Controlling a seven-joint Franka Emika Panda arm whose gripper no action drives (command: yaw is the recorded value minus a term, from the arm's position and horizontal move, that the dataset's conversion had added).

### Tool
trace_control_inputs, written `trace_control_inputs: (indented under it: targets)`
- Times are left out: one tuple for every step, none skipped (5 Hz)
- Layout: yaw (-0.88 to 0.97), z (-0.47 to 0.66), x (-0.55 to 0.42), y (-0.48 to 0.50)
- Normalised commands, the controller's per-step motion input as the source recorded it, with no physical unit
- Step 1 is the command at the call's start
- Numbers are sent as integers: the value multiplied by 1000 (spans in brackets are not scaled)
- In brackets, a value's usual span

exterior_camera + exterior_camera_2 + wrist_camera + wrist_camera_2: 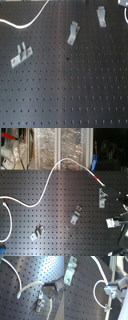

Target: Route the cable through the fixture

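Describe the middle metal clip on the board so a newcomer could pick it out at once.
Start with the black perforated board that fills the first exterior view. Three small metal clips sit in a slanted row across it; take the middle clip, between the clip at the first exterior view's left and the clip toward its upper right. It alone has a neighbour on either side, and the white cable does not touch it.

cable (pixel 47 183): white | clips (pixel 73 33): silver-grey metal | board (pixel 75 90): black; regular grid of holes

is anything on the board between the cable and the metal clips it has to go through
Nothing visible does. In the second exterior view the cable curves over bare pegboard, and the clips stand apart from it with only open board between.
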Motion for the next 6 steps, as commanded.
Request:
trace_control_inputs:
  targets:
    - [0,80,0,-2]
    - [0,24,-36,-72]
    - [0,442,-350,5]
    - [11,245,-707,20]
    - [-234,406,-563,49]
    - [-700,317,-237,43]
